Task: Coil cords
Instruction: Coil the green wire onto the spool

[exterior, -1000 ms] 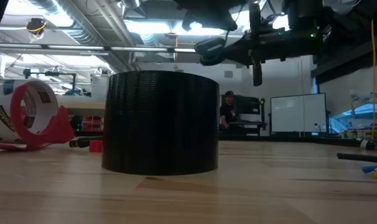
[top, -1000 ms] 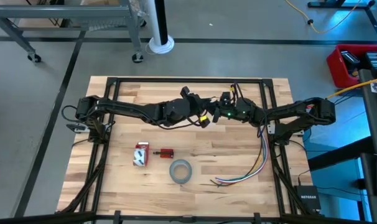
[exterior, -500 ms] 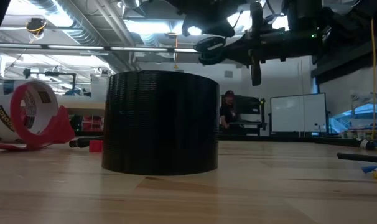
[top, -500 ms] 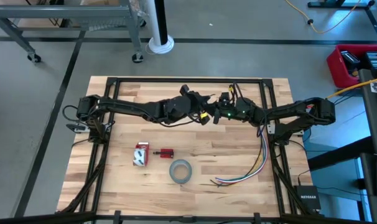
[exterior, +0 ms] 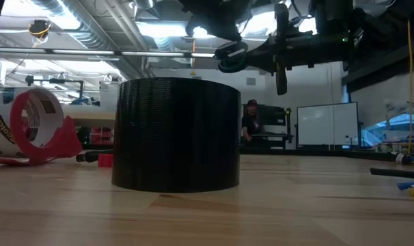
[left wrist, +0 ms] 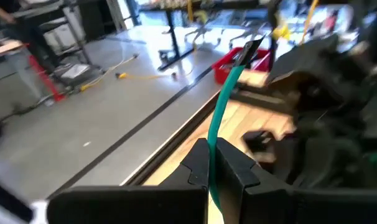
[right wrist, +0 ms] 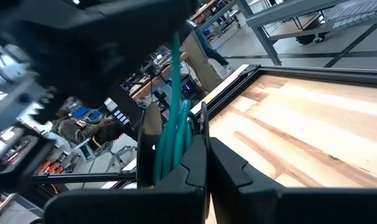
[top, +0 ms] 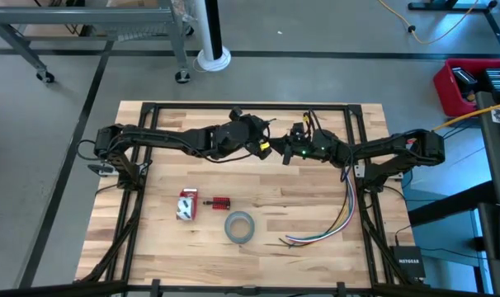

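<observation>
Since a second ago we see the left tool (top: 261, 142) swing toward the worktop's (top: 151, 239) far edge. The right tool (top: 286, 153) clamps a black spool and the left tool its cord (left wrist: 221, 111), mid-air above centre. It runs tool to tool, side to side.

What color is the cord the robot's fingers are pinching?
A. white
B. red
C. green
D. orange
C. In both wrist views a teal-green cord can be seen: the left gripper pinches a single strand, and the right gripper holds a black spool with several loops of it.
</observation>
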### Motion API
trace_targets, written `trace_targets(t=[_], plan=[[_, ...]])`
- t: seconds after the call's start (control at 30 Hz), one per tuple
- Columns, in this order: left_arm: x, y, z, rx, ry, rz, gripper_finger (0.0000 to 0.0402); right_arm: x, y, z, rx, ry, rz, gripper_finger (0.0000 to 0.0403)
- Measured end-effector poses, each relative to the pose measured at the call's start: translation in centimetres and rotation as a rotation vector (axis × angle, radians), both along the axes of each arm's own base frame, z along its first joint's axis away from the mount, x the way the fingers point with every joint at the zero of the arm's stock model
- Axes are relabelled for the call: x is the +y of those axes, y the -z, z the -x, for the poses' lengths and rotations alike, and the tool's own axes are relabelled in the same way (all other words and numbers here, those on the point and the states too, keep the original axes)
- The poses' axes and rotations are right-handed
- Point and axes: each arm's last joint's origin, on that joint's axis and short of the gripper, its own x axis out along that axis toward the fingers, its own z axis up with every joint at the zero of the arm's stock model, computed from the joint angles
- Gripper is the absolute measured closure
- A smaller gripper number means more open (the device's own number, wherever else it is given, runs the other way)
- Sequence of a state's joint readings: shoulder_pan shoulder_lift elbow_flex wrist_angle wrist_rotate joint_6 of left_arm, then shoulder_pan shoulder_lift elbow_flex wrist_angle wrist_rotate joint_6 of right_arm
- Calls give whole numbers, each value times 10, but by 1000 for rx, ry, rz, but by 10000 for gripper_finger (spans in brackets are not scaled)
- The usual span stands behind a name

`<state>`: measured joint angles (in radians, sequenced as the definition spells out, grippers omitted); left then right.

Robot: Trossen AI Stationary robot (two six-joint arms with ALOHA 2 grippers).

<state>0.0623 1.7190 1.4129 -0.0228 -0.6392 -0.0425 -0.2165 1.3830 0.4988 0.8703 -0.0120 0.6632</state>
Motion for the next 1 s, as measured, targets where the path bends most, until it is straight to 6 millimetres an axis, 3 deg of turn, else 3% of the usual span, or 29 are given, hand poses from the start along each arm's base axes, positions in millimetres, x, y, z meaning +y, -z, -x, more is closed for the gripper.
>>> trace_targets(t=[0.63,1.0], plan=[[-23,-6,38,146,-198,33,401,-1,-1,0,-6,26,16,398],[-38,6,49,175,-266,112,401,-1,-9,1,-88,64,33,398]])
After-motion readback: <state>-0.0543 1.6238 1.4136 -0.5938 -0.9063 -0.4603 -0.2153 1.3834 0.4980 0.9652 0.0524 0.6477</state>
